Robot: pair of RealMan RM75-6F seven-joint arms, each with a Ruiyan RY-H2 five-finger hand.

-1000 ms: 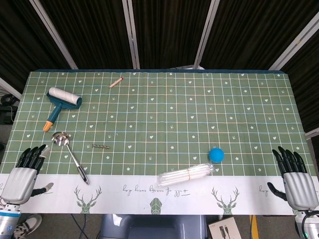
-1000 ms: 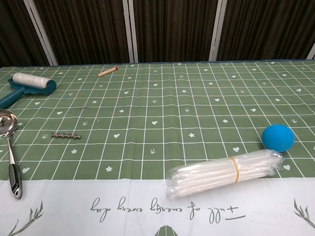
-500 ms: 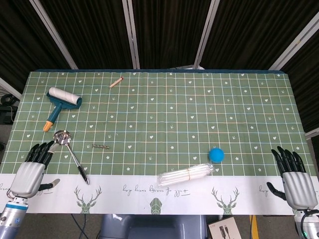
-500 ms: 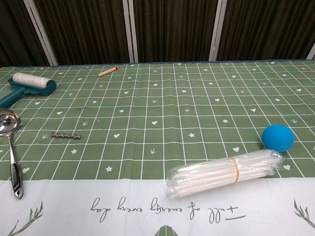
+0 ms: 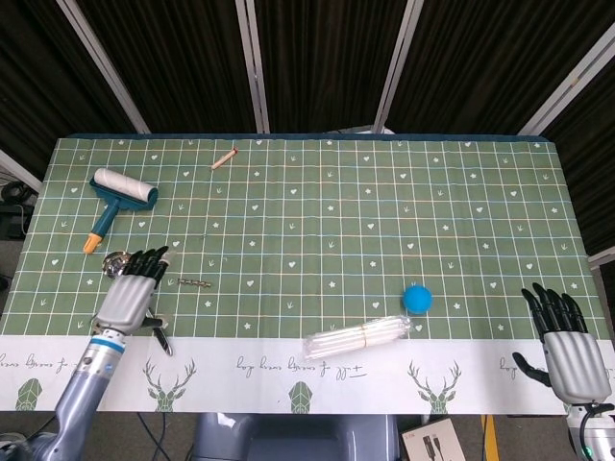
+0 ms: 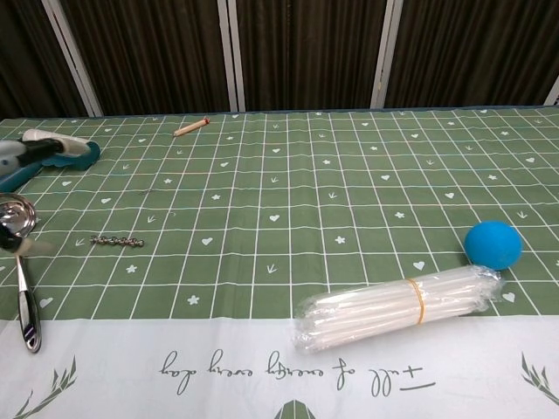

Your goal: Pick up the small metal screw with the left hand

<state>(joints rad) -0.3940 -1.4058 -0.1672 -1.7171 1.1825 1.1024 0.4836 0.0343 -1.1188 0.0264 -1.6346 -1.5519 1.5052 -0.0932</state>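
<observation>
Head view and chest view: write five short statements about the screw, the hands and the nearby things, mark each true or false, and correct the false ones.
1. The left hand holds the screw. False: the screw lies on the cloth, apart from it.
2. The right hand holds nothing. True.
3. The blue ball lies on the straw bundle. False: beside it.
4. The ladle lies left of the screw. True.
5. The lint roller is at the table's right end. False: left end.

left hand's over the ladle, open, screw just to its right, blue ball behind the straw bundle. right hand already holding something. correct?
Not the last part: the head view shows the right hand open at the table's near edge, holding nothing. The rest stands: left hand open over the ladle, screw beside it, ball behind the straws.
</observation>
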